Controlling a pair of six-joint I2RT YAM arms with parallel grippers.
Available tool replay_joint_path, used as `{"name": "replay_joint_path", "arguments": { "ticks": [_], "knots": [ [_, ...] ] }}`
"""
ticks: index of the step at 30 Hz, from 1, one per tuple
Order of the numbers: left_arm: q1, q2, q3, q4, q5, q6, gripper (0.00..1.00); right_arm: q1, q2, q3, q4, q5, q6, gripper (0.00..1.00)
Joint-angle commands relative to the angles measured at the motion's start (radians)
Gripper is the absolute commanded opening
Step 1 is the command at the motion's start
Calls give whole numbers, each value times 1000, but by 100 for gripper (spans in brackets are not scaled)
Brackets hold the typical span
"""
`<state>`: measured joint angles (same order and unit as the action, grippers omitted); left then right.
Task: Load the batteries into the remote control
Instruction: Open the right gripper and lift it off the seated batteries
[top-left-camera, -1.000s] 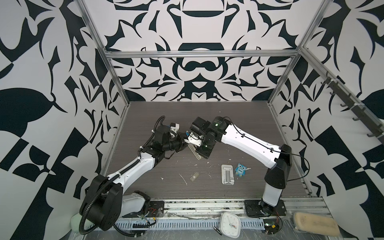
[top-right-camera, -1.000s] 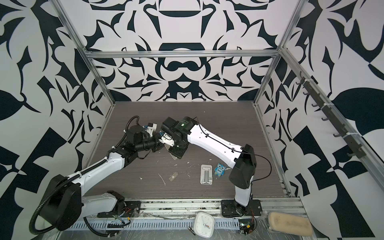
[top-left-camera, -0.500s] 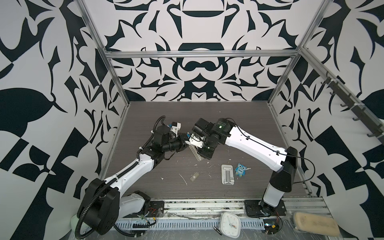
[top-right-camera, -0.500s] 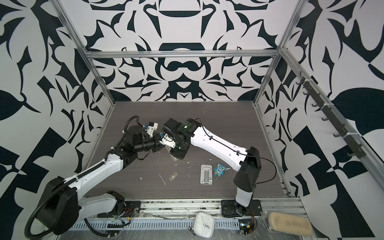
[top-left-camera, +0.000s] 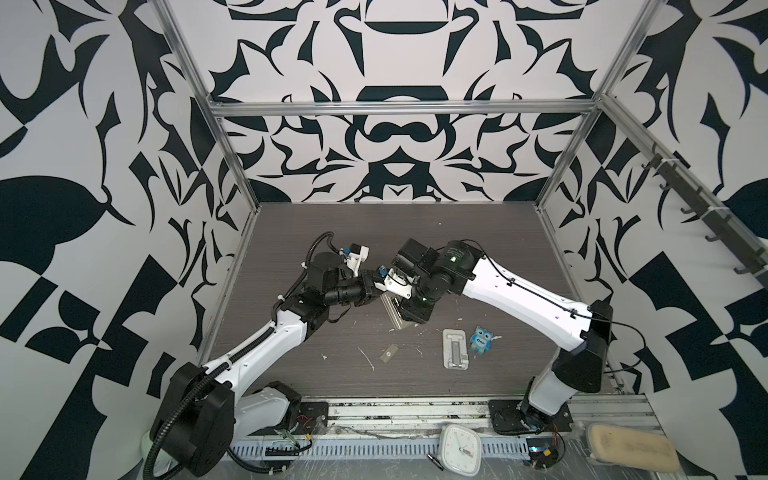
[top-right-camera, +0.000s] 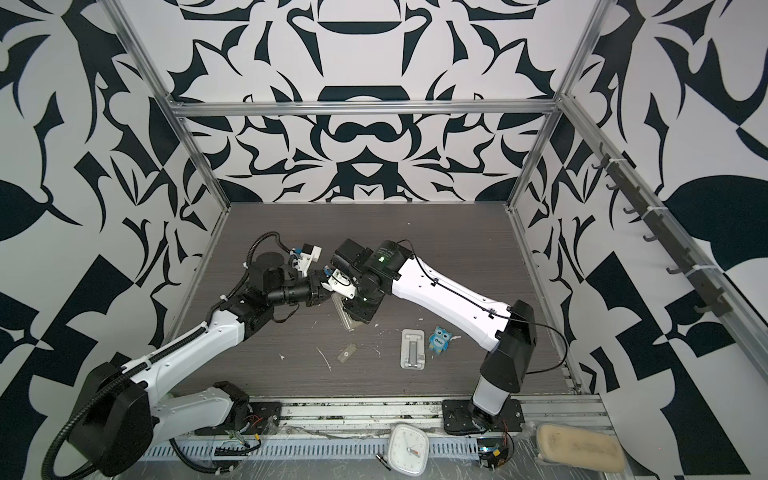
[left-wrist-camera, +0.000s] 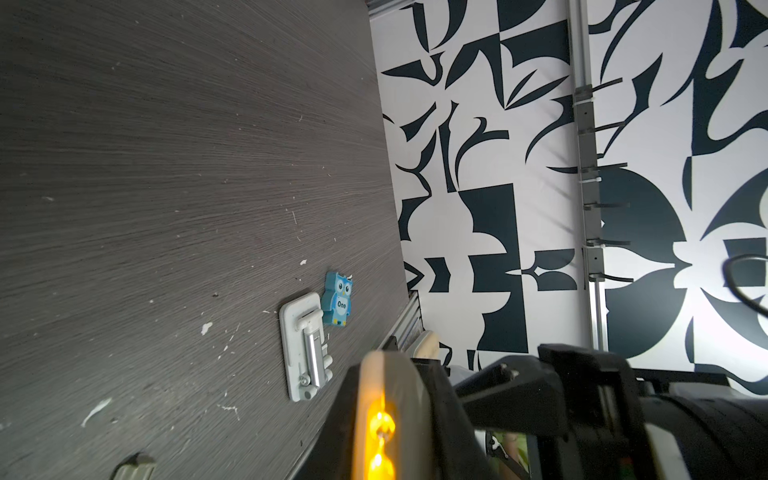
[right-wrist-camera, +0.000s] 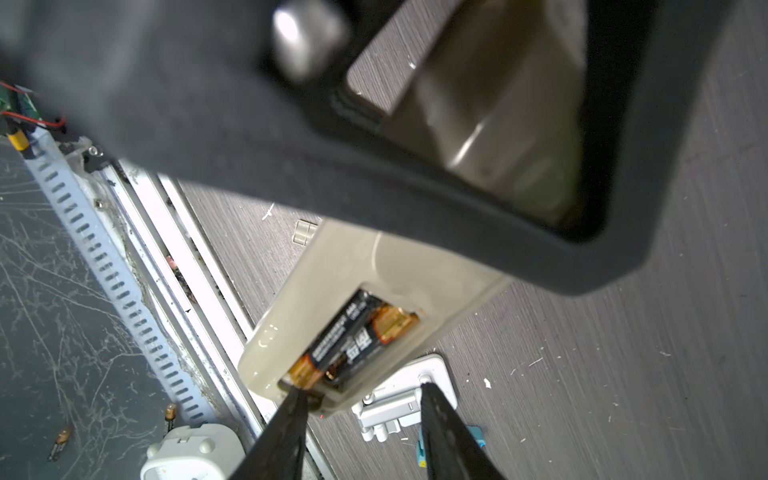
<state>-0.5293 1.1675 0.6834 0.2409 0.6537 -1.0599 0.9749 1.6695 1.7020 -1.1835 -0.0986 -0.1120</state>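
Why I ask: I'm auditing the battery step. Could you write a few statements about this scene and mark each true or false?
Two batteries lie in the open bay of the remote. True.
The cover is fitted over the bay. False: it lies on the table, apart from the remote.
The right gripper is shut on a battery. False: it is open and holds nothing.
The left gripper holds the remote. True.
The owl lies beside the stand. True.
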Motion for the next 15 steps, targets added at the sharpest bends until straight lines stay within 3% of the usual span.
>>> {"name": "replay_joint_path", "arguments": {
  "ticks": [1,15],
  "knots": [
    [-2,-53,54,141,73,-57,0,18,-5,-10,117,-75,39,52],
    [45,-69,62,-1,118,22,0,-8,-60,-38,147,-71,64,56]
  ]
}}
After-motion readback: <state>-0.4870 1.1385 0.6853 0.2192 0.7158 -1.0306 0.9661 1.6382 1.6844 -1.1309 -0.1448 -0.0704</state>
